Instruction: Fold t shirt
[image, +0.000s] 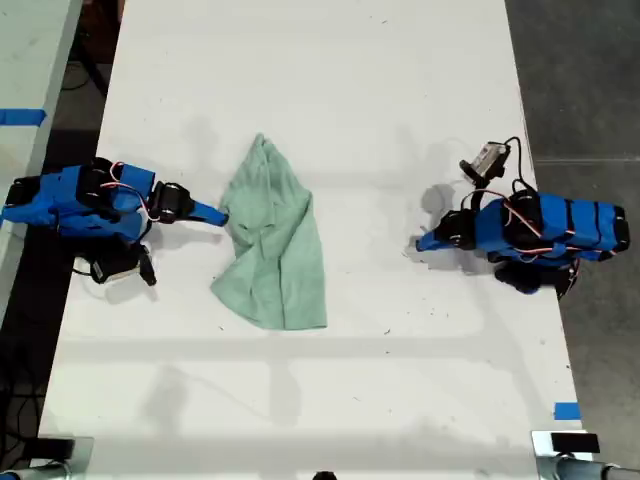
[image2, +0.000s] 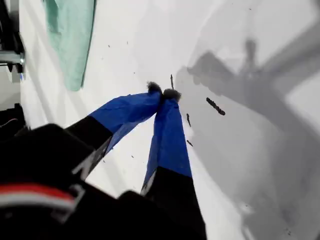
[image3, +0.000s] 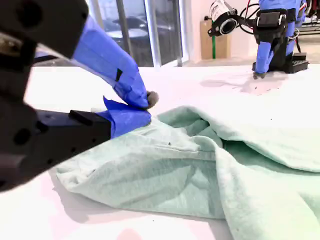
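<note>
bare white desk (image: 400, 120) lies open between the arms. only the crumpled pale mint-green fabric t shirt (image: 272, 245) interrupts it. my second pincer (image3: 145, 107) touches its edge.

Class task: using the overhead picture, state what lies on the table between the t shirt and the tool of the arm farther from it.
Nothing but bare white table: in the exterior view the stretch from the t shirt to my first tool holds only shadow and small dark specks.

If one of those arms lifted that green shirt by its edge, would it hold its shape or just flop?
It would probably flop: the t shirt already lies in soft, rumpled folds. It looks thin and light, so a pinched edge would likely trail the rest. Pushed, it may bunch up on the table rather than slide whole.
</note>
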